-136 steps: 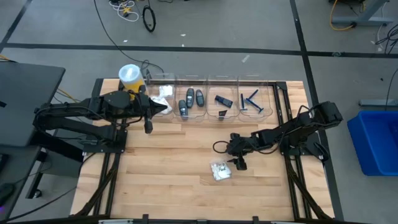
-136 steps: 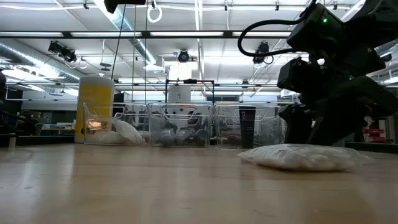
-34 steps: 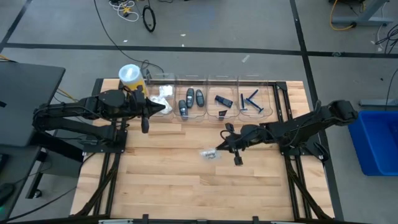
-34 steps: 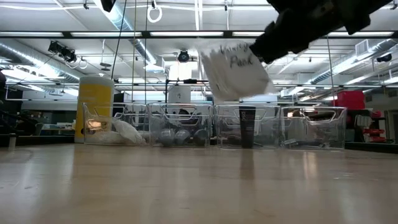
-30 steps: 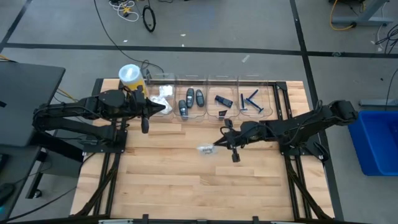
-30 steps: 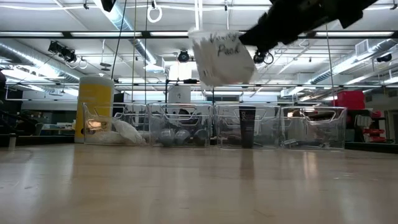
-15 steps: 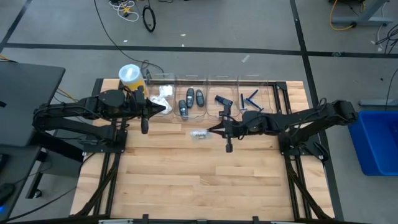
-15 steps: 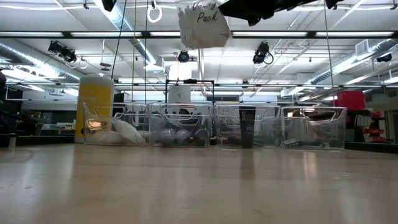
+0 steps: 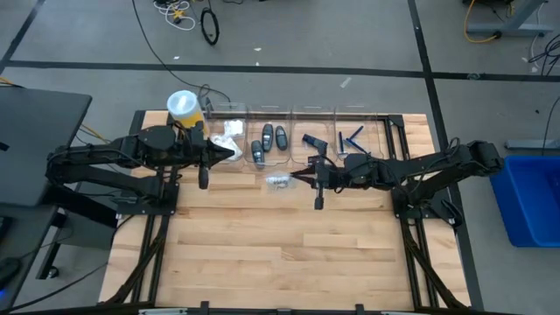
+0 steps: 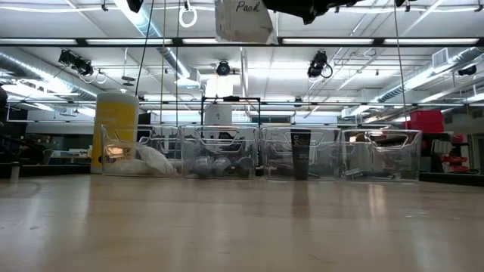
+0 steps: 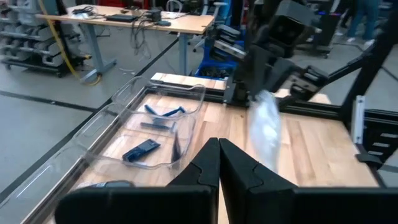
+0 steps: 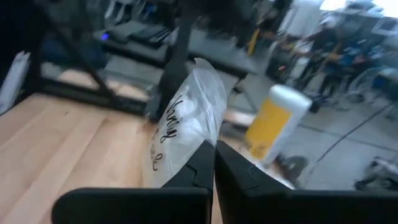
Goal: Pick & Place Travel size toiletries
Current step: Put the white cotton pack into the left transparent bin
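Note:
My right gripper (image 9: 295, 178) is shut on a small white plastic packet (image 9: 278, 181) with handwriting on it, high above the table just in front of the bins; the low view shows the packet (image 10: 243, 21) at its top edge. Clear bins along the far edge hold white packets (image 9: 230, 131), dark grey oval pieces (image 9: 269, 140), dark rectangular pieces (image 9: 313, 142) and blue razors (image 9: 353, 143). My left gripper (image 9: 238, 154) hovers shut and empty by the leftmost bin. My right gripper pinches one edge of the packet (image 12: 194, 142) between its two fingers. The fingers come nearly level from the table's right side. The packet sticks out past the fingertips toward the left, lifted well clear of the table.
A tall yellow cylinder with a white lid (image 9: 183, 108) stands at the far left corner beside the bins. The wooden table (image 9: 262, 245) stretches bare toward its near edge. Cables and a blue crate (image 9: 529, 197) lie off the table.
My right gripper has carried the packet up and toward the table's far left, from mid-table to just before the bins, levelling out as it went. The packet stays in its hold, clear of the table.

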{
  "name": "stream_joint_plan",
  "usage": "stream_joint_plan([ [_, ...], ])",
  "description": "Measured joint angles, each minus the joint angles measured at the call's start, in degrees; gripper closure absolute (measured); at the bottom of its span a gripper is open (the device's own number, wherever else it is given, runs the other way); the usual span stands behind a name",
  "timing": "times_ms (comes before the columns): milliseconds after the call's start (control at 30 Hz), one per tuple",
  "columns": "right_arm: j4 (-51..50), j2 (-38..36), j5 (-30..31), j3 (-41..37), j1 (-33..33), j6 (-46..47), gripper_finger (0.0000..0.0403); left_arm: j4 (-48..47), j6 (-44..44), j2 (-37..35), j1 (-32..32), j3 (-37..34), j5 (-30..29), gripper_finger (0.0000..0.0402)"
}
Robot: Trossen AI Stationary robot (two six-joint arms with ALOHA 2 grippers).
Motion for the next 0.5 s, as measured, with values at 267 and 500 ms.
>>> stream_joint_plan([
  [267, 9.3, 0.0, 2.7, 0.1, -0.7, -1.7, 0.0395, 5.3, 0.2, 1.1, 0.0, 0.0, 0.6, 0.0378],
  [500, 12.0, 0.0, 5.2, 0.1, -1.2, -2.7, 0.0395, 9.9, 1.9, 2.7, 0.0, 0.0, 4.1, 0.0365],
])
